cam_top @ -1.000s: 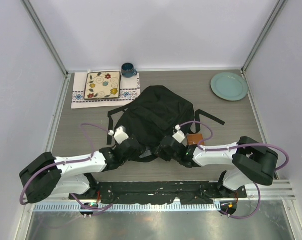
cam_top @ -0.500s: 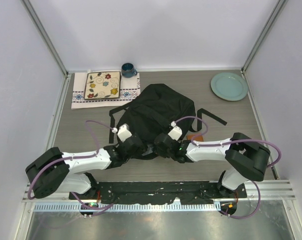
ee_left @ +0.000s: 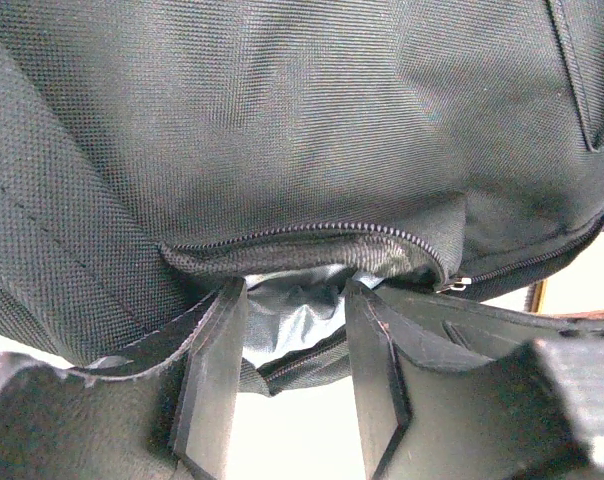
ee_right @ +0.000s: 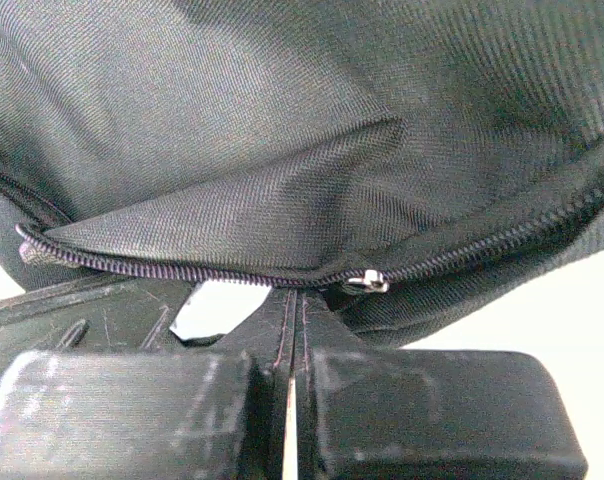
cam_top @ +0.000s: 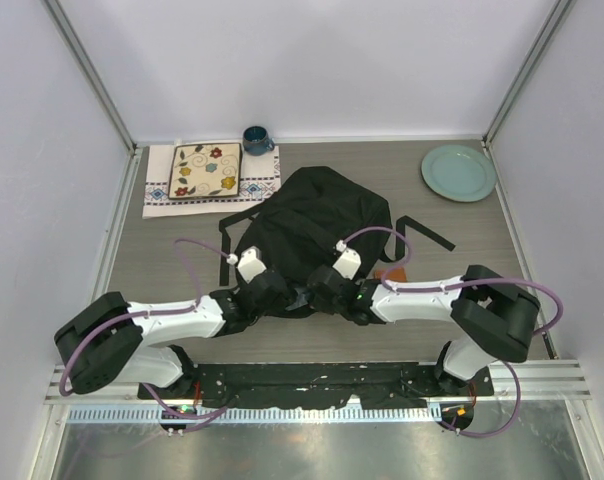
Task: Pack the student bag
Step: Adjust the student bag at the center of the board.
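Both arms shifted slightly, right claw (ee_right: 292,320) newly closed

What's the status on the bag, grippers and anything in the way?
Left gripper part open at zipper mouth. Right gripper shut just below the zipper pull. Student bag flat, pocket partly unzipped. Nothing blocking.

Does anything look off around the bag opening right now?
Nothing damaged or spilled. The student bag lies slumped, its zipper partly open with grey lining showing. An orange-brown item peeks from under its right edge, half hidden by the right arm, too covered to identify.
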